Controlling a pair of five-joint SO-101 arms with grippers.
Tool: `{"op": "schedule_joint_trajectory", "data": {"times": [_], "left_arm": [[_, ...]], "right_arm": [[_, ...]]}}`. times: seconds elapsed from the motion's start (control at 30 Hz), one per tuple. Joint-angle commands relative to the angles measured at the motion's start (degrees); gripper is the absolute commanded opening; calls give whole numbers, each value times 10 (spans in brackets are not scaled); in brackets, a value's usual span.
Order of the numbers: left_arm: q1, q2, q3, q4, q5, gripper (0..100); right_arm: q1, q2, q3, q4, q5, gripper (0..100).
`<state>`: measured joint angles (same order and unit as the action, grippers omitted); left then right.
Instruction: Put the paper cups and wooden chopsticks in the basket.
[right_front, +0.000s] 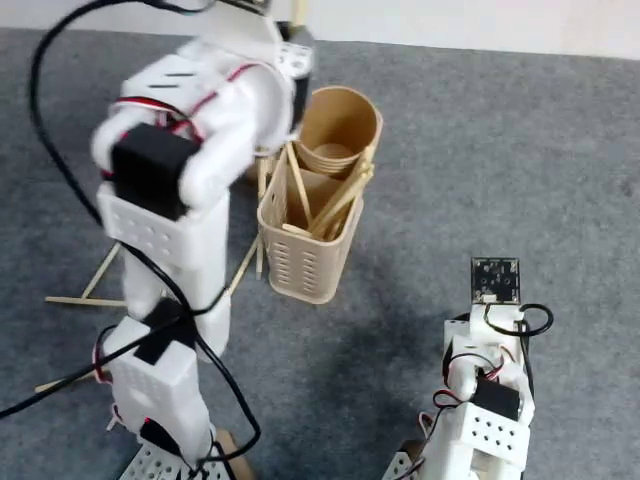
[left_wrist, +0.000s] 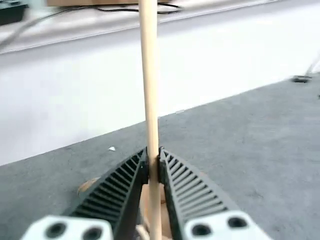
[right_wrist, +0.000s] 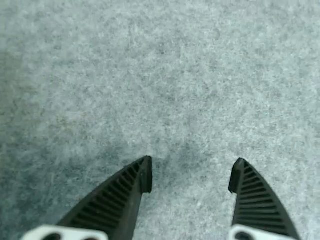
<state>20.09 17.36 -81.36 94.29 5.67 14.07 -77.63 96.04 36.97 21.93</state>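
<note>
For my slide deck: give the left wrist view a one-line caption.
Left gripper shut on a wooden chopstick, grey carpet beyond.

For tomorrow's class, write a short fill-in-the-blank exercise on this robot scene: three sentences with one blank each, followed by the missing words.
1. The left gripper is shut on a wooden ____.
2. The paper cups stand inside the ____.
3. The right gripper hangs over bare carpet with its fingers ____.

Missing words: chopstick; basket; open.
</note>
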Motion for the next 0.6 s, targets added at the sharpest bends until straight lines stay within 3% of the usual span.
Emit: {"op": "schedule_joint_trajectory", "data": {"times": [0.0, 0.33, 0.57], "left_arm": [[17, -15, -13, -11, 8, 4], [19, 0, 0, -11, 25, 8], [23, 22, -1, 43, 25, 34]], "right_arm": [[-5, -7, 18, -10, 4, 260], [-5, -7, 18, -10, 4, 260], [-5, -7, 18, -10, 4, 260]]}}
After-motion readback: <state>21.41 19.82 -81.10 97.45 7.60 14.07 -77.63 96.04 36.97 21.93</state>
